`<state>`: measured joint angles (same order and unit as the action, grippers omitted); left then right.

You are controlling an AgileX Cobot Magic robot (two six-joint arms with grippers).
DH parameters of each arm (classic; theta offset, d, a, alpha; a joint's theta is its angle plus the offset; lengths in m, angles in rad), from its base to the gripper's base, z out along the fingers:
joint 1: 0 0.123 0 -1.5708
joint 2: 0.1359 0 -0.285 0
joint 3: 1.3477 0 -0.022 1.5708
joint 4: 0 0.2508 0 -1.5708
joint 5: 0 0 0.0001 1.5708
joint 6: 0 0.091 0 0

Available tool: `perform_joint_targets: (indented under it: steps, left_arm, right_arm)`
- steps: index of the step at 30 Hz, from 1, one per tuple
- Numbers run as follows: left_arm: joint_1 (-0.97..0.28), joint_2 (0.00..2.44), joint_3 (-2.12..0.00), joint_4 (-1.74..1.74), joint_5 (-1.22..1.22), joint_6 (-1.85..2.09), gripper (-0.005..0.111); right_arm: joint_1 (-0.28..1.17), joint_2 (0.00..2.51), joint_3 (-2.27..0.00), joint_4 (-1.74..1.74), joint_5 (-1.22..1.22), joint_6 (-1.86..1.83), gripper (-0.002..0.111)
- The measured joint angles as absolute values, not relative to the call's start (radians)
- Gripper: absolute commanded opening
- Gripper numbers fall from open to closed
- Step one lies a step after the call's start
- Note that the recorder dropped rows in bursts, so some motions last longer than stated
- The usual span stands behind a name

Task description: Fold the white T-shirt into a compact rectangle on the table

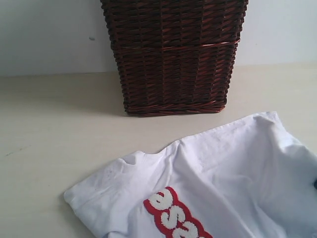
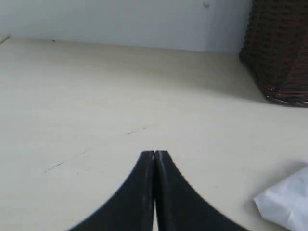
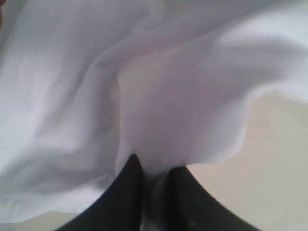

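White cotton T-shirt with red-banded lettering [image 1: 233,168] lies near-right on the pale beige counter [image 1: 49,129]. Right end effector [image 3: 153,175] apparently pinches its edge; left end effector [image 2: 154,155] points along the counter, closed, empty.

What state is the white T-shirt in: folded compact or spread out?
Spread out: the white T-shirt lies open across the table, red lettering showing; the right gripper pinches its edge.

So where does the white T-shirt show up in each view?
Exterior: white T-shirt lower right, on the table.
Left wrist: only a corner at the edge, beyond the shut left end effector.
Right wrist: fills most of it, pinched by the right end effector.
Shared landmark: the table, all three.
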<state>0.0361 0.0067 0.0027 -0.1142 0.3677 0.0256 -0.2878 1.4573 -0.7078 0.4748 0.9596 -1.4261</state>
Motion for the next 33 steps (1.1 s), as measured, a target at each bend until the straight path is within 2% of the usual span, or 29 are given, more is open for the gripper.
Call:
perform_joint_targets:
  steps: [4, 10, 13, 17, 23, 26, 29, 33]
  left_arm:
    - [0.036, 0.007, 0.003, -0.114, 0.368, 0.026, 0.000]
    - [0.036, 0.007, 0.003, -0.114, 0.368, 0.026, 0.000]
    - [0.036, 0.007, 0.003, -0.114, 0.368, 0.026, 0.000]
    - [0.036, 0.007, 0.003, -0.114, 0.368, 0.026, 0.000]
    - [0.036, 0.007, 0.003, -0.114, 0.368, 0.026, 0.000]
    - [0.036, 0.007, 0.003, -0.114, 0.368, 0.026, 0.000]
    - [0.036, 0.007, 0.003, -0.114, 0.368, 0.026, 0.000]
    - [0.036, 0.007, 0.003, -0.114, 0.368, 0.026, 0.000]
  right_arm:
    - [-0.288, 1.453, -0.708, 0.477, 1.053, -1.426, 0.003]
    - [-0.288, 1.452, -0.708, 0.559, 1.063, -1.441, 0.038]
    - [-0.288, 1.452, -0.708, 0.667, 1.046, -1.484, 0.044]
    - [-0.269, 1.452, -0.708, 0.836, 1.028, -1.505, 0.043]
    - [-0.172, 1.443, -0.708, 0.892, 0.938, -1.509, 0.041]
    - [-0.183, 1.393, -0.706, 0.873, 0.834, -1.509, 0.024]
    - [-0.256, 1.328, -0.706, 0.757, 0.722, -1.499, 0.003]
    - [-0.414, 1.345, -0.706, 0.545, 0.676, -1.457, 0.000]
